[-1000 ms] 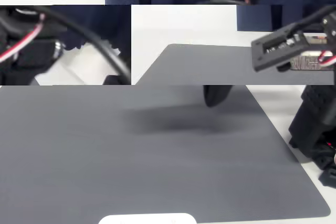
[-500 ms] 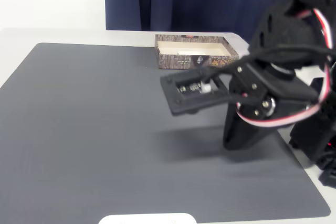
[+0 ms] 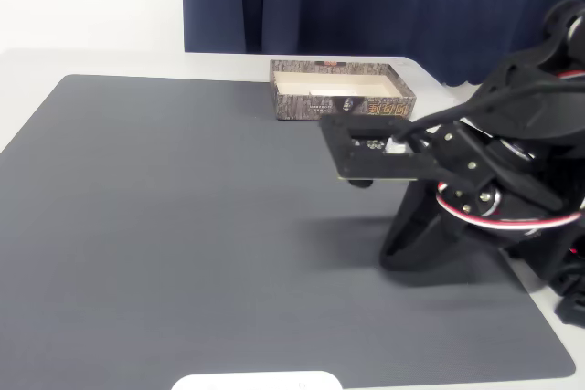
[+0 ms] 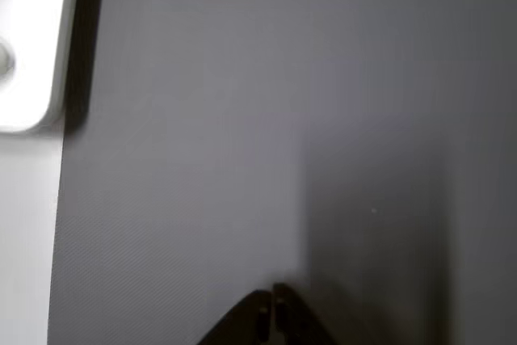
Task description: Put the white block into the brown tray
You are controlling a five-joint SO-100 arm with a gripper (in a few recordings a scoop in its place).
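The brown tray stands at the far edge of the grey mat, with mottled walls and a pale inside. A small off-white strip inside it, near the front wall, looks like the white block. My gripper hangs at the right of the mat, well in front of the tray, pointing down close to the surface. In the wrist view the gripper shows at the bottom edge, its two dark tips meeting with nothing between them, over bare mat.
A dark grey mat covers the table. A white rounded object lies at the mat's near edge and shows as the white rounded object at top left in the wrist view. A blue curtain hangs behind.
The arm has drawn back to the right, away from the mat's middle, and its wrist plate now sits further right and slightly higher. The tray has not moved.
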